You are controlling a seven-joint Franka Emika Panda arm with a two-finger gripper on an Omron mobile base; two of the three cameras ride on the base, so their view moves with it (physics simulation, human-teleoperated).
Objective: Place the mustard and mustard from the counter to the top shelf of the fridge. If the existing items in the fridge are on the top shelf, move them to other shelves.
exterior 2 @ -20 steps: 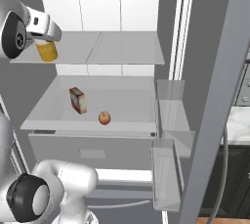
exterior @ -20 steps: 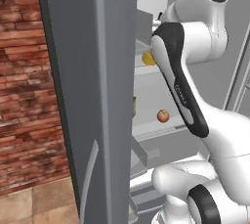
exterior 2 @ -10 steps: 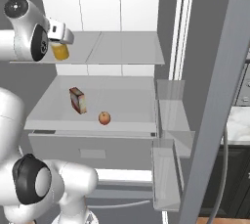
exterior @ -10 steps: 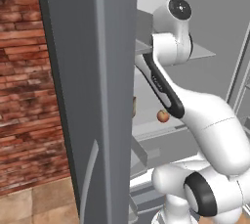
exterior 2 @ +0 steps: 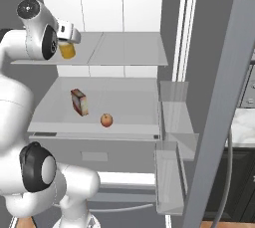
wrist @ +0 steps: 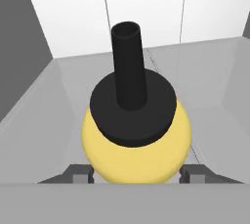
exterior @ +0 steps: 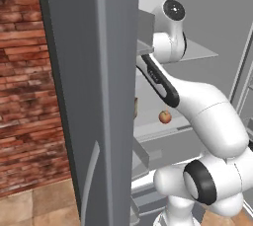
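Mustard (wrist: 136,145), the wider yellow bottle with the black cap, sits clamped between the two fingers (wrist: 78,173), one pressed to each side of its body, seen from above in the hand view with the cap's spout pointing up at the camera. In the right base view the gripper (exterior 2: 66,40) holds that bottle at the left end of the top shelf (exterior 2: 129,50), the grey two-panel plate of the fridge (exterior 2: 219,97); whether the bottle's base touches the plate cannot be told. Below the top shelf, on the wide white shelf (exterior 2: 124,107) over the drawer, the small box (exterior 2: 79,102) with the reddish front stands upright towards the left, and the red-orange apple (exterior 2: 106,120) lies just beside it, nearer the front edge. From the left base view the apple (exterior: 165,117) shows past the grey fridge door (exterior: 94,96), under the white arm (exterior: 197,106)
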